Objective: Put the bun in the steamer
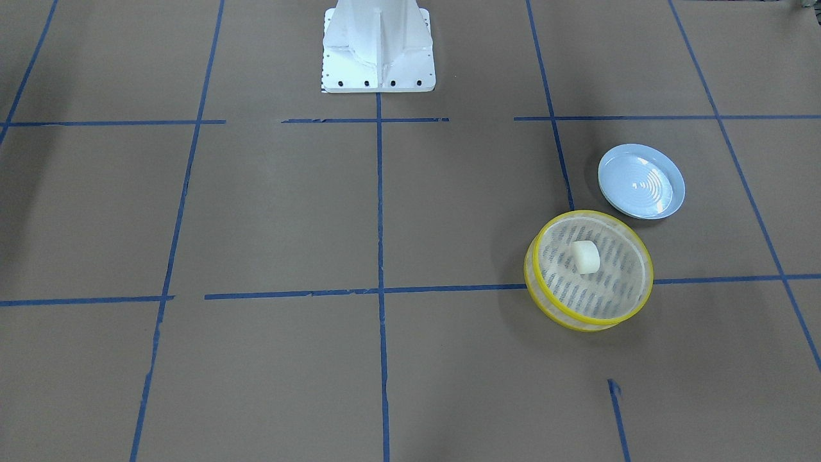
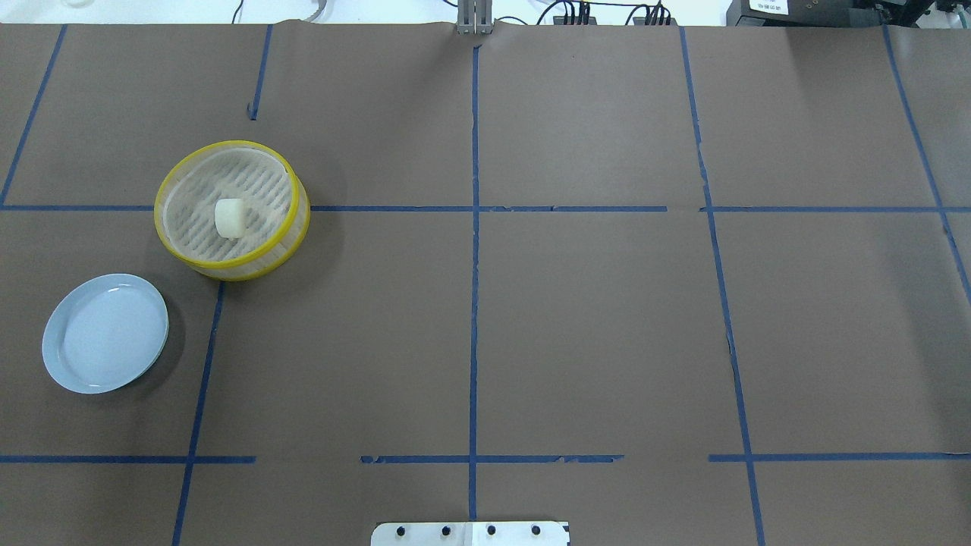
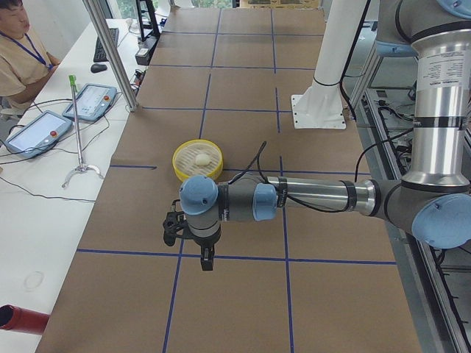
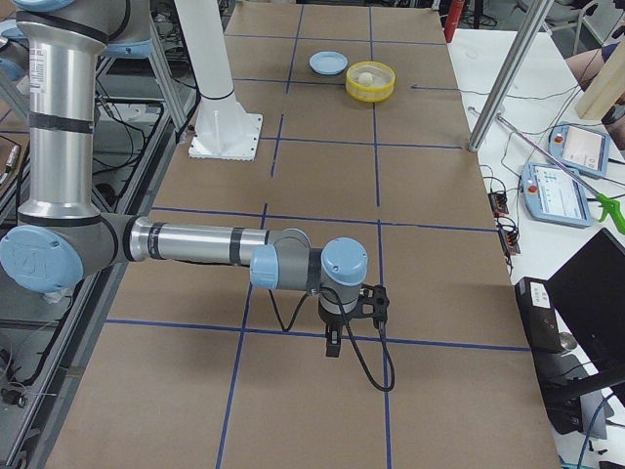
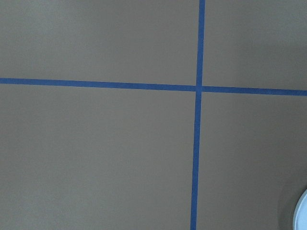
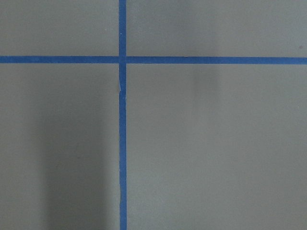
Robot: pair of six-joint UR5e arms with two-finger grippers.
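The cream-white bun (image 1: 585,256) lies inside the yellow-rimmed steamer (image 1: 535,282), near the middle of its slotted base. Both show in the overhead view too, the bun (image 2: 229,218) in the steamer (image 2: 163,227) at the left. My left gripper (image 3: 207,262) shows only in the exterior left view, hanging over bare table well short of the steamer (image 3: 180,168). My right gripper (image 4: 333,348) shows only in the exterior right view, far from the steamer (image 4: 376,93). I cannot tell whether either is open or shut.
A pale blue ridged plate (image 1: 641,181) sits empty beside the steamer; its edge shows in the left wrist view (image 5: 303,215). The white robot base (image 1: 378,51) stands at the table's robot side. Blue tape lines cross the brown table. An operator (image 3: 18,51) sits at the side table.
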